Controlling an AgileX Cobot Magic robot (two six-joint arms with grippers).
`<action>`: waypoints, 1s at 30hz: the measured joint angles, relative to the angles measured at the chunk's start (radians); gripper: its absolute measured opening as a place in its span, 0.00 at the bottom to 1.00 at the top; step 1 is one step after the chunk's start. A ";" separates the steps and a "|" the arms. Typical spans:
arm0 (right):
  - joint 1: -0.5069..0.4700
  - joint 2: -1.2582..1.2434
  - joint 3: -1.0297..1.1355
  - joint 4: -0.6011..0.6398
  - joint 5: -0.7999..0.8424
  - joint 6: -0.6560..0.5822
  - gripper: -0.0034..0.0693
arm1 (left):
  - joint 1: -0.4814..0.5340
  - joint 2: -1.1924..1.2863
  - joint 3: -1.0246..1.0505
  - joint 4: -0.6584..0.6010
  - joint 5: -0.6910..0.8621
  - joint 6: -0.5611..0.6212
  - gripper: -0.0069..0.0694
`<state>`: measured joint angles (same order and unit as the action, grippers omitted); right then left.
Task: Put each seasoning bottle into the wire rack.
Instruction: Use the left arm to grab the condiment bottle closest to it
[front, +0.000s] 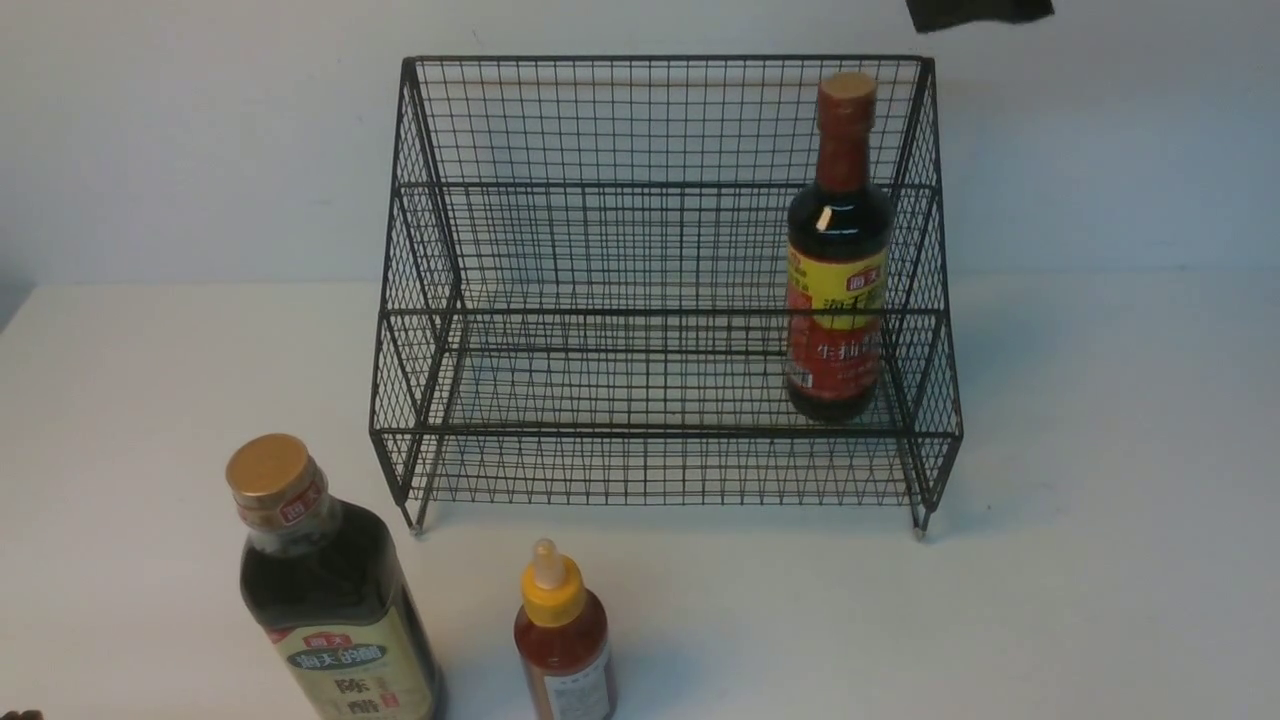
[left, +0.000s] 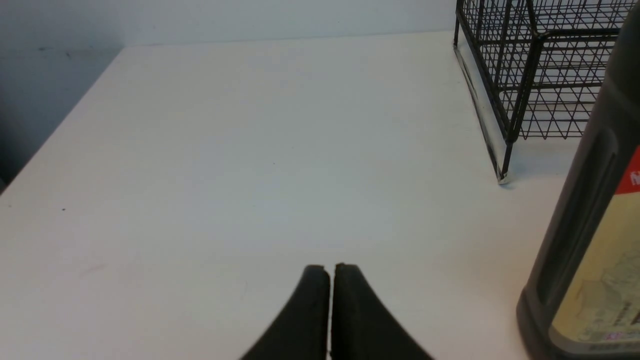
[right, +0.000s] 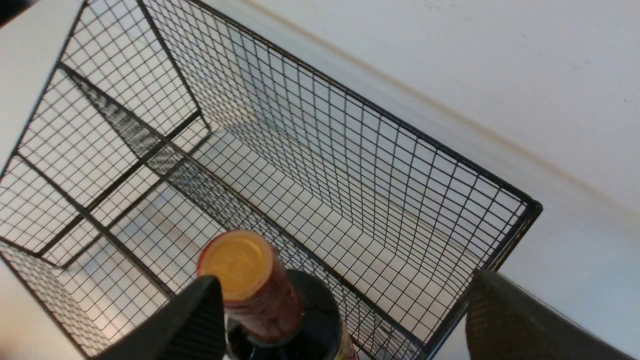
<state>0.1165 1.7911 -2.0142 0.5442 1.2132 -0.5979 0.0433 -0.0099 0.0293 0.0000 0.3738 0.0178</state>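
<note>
The black wire rack (front: 660, 185) stands at the back middle of the white table. The dark bottle with red neck and yellow-red label (front: 838, 290) stands upright in its lower front tier, at the right end. My right gripper (right: 345, 277) is open above that bottle (right: 250, 280), not holding it; the cap is close to one finger (right: 200, 320). The tall dark bottle with gold cap (front: 330, 600) stands front left. The small red sauce bottle with yellow nozzle cap (front: 563, 640) stands front centre. My left gripper (left: 330, 267) is shut and empty, low over the table beside the gold-cap bottle (left: 590, 240).
A dark part of my right arm (front: 980, 12) shows at the top edge, above the rack's right end. The rack's near corner foot (left: 502, 177) stands past the gold-cap bottle in the left wrist view. A pale wall rises behind the rack.
</note>
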 joint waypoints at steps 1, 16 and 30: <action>0.000 -0.009 -0.011 -0.001 0.022 0.002 0.86 | 0.000 0.000 0.000 0.000 0.000 0.000 0.08; 0.000 -0.304 -0.049 -0.326 0.065 0.329 0.45 | 0.000 0.000 0.000 0.000 0.000 0.000 0.08; 0.000 -1.122 0.798 -0.443 -0.010 0.492 0.03 | 0.000 0.000 0.000 0.000 0.000 0.000 0.08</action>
<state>0.1165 0.6693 -1.2162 0.1012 1.2035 -0.1062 0.0433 -0.0099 0.0293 0.0000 0.3738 0.0178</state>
